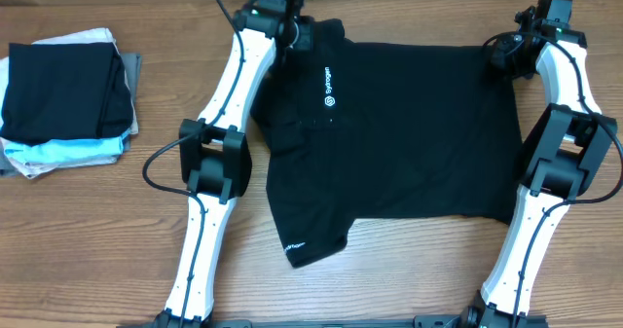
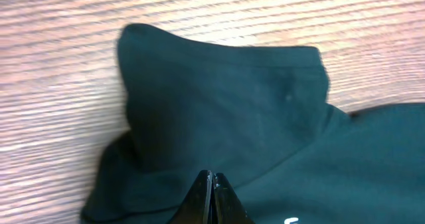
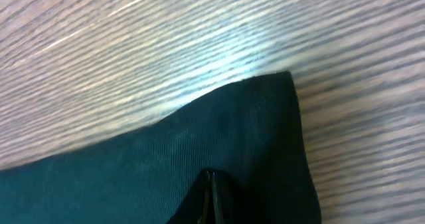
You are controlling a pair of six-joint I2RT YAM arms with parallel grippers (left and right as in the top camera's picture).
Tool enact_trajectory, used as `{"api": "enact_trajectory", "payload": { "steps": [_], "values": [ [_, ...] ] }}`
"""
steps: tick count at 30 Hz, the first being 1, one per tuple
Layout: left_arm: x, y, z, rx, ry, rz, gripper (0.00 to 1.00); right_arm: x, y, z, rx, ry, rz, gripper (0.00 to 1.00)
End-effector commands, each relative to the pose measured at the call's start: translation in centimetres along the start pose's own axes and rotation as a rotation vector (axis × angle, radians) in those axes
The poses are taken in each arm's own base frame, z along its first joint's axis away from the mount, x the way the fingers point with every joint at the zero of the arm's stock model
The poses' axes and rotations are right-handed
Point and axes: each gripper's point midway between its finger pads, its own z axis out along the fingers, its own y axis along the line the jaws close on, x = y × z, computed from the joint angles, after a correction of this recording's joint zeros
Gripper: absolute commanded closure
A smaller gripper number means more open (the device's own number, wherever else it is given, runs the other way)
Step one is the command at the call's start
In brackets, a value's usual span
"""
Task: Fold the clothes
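Left claw (image 2: 212, 184): fingertips pressed flat together with no gap between them, nipping the soft cloth at the shoulder end of the large black short-sleeved T-shirt (image 1: 409, 133). Just past the tips, one sleeve (image 2: 219, 98) stands up in a loose, rumpled fold.

Right claw (image 3: 211, 184): fingers likewise closed tight, pinching the cloth just inside a hem corner (image 3: 279, 91) that lies flat on the wood.

Orientation of the T-shirt: spread out between the two arms at mid-table, long axis running side to side. Shoulder end points toward the left arm, straight hem toward the right arm. The small white chest logo (image 1: 329, 87) faces up, turned sideways, near the left claw. The second sleeve (image 1: 307, 226) sticks out toward the arm bases, with white lettering (image 1: 292, 243) at its hem. The body lies mostly smooth; there are creases near the logo.

Surface: brown wood-grain table (image 1: 97, 231), with glare streaks in both wrist views.

At the far left of the table, well apart from the T-shirt, is a stack of folded garments (image 1: 63, 99): black on top, with pale blue, white and grey layers showing below.
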Motion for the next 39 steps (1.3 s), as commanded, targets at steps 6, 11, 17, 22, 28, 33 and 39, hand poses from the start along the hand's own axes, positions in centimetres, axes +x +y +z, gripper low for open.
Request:
{"api": "enact_trajectory", "payload": {
  "steps": [6, 11, 17, 22, 28, 33, 39],
  "values": [
    [0.3, 1.2, 0.3, -0.021, 0.012, 0.021, 0.96, 2.7, -6.2, 4.7, 0.249, 0.033, 0.042, 0.96],
    [0.5, 1.3, 0.3, -0.023, 0.021, 0.028, 0.96, 1.8, -6.9, 5.0, 0.235, -0.006, 0.053, 0.93],
    [-0.9, 0.8, 0.3, -0.005, -0.038, 0.035, 0.96, -1.0, -3.2, 3.9, 0.065, -0.068, 0.030, 0.79],
    [-1.4, 0.8, 0.3, -0.007, -0.056, 0.028, 0.96, -5.9, 0.6, -1.6, -0.070, -0.179, 0.058, 0.64],
    [0.4, 2.5, 0.2, -0.092, 0.013, 0.015, 0.96, -6.8, 2.4, -7.8, -0.100, -0.167, 0.126, 0.58],
    [2.3, 2.6, 0.2, -0.086, 0.091, 0.010, 0.96, -3.4, 2.3, -9.7, -0.072, -0.024, 0.160, 0.47],
    [3.6, 3.7, 2.4, -0.104, 0.116, -0.022, 0.96, 0.9, 2.2, -9.8, -0.041, 0.146, 0.194, 0.34]
  ]
}}
